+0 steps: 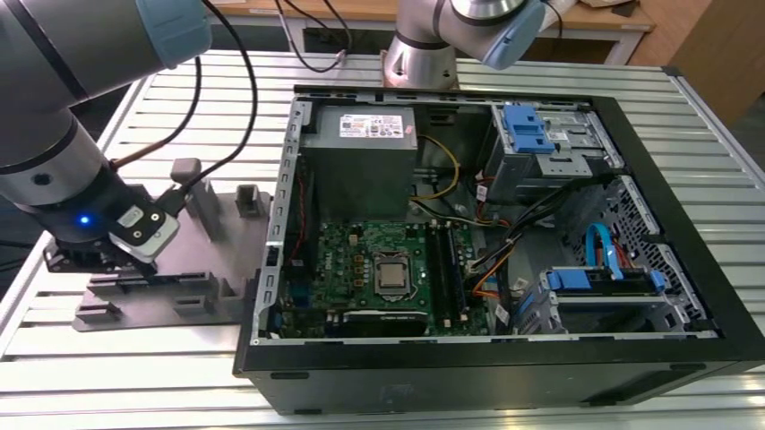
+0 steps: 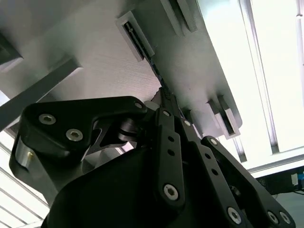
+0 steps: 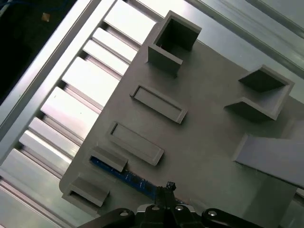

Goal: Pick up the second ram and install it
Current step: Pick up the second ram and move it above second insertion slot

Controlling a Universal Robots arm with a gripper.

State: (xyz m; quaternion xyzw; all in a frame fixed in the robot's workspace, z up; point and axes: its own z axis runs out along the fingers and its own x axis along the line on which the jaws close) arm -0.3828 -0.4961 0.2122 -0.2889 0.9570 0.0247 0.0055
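Over on the exterior view's left, the arm is bent low over a grey holder plate that sits on the slatted metal surface, just beside the open computer case. Its wrist is right down at the plate's near corner, a small blue light glowing on it.

Up close in the first wrist view, the memory stick lies as a thin blue strip along the plate's edge. One end is tucked into a small grey block and the other end runs in under the dark fingertips. Two shallow rectangular pockets sit just beside it on the plate.

The second wrist view shows the stick edge-on, a dark narrow line leading from a slotted block straight to where the jaws meet. The jaws are drawn in narrow, pinched onto that strip, and the stick is down in its holder, not lifted clear.

Across in the case, the green motherboard lies flat with the processor socket at its middle. The power supply sits above it in the frame, and a blue drive bracket is at the upper right. A second arm's base stands beyond the case.
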